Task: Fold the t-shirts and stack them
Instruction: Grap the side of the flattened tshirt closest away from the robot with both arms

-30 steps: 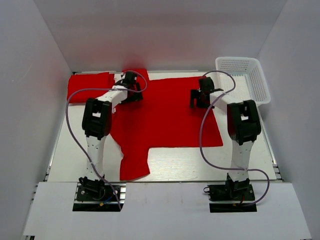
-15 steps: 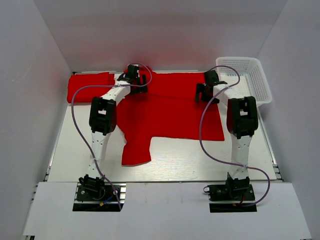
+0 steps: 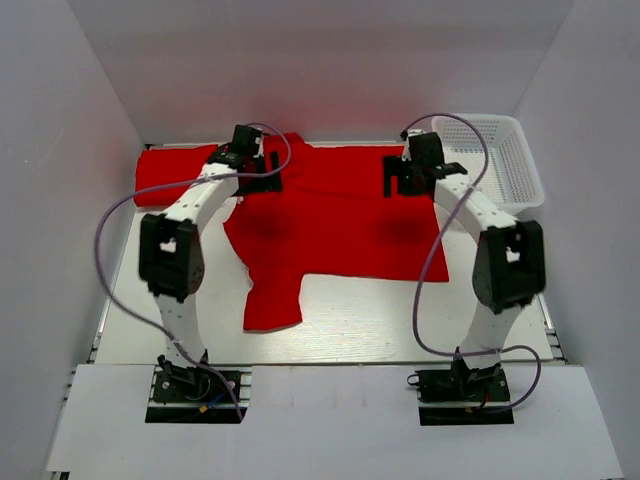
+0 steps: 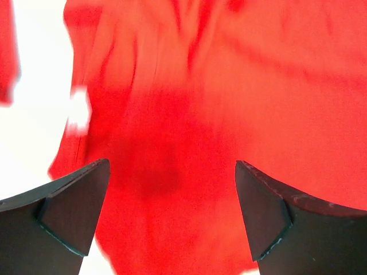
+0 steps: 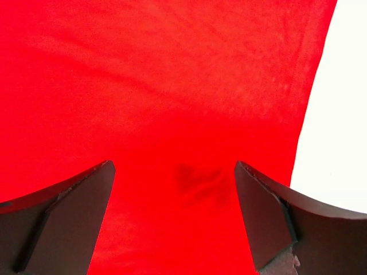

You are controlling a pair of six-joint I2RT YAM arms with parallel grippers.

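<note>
A bright red t-shirt (image 3: pixel 340 215) lies spread flat on the white table, one sleeve (image 3: pixel 272 300) pointing to the near side. A second red t-shirt (image 3: pixel 175 165) lies folded at the back left. My left gripper (image 3: pixel 262 182) hovers open and empty over the spread shirt's far left part. In the left wrist view (image 4: pixel 172 166) the red cloth (image 4: pixel 229 86) lies below the jaws. My right gripper (image 3: pixel 405 185) hovers open and empty over the shirt's far right part. In the right wrist view (image 5: pixel 173 166) the cloth (image 5: pixel 172 74) shows with its edge at the right.
A white plastic mesh basket (image 3: pixel 528 180) stands at the back right corner, just right of the right arm. White walls enclose the table on three sides. Bare white table (image 3: pixel 400 320) shows on the near side of the shirt.
The spread shirt has slid toward the far edge of the table. Both arms have swung their elbows outward, and the grippers now stand a little farther back over the shirt.
</note>
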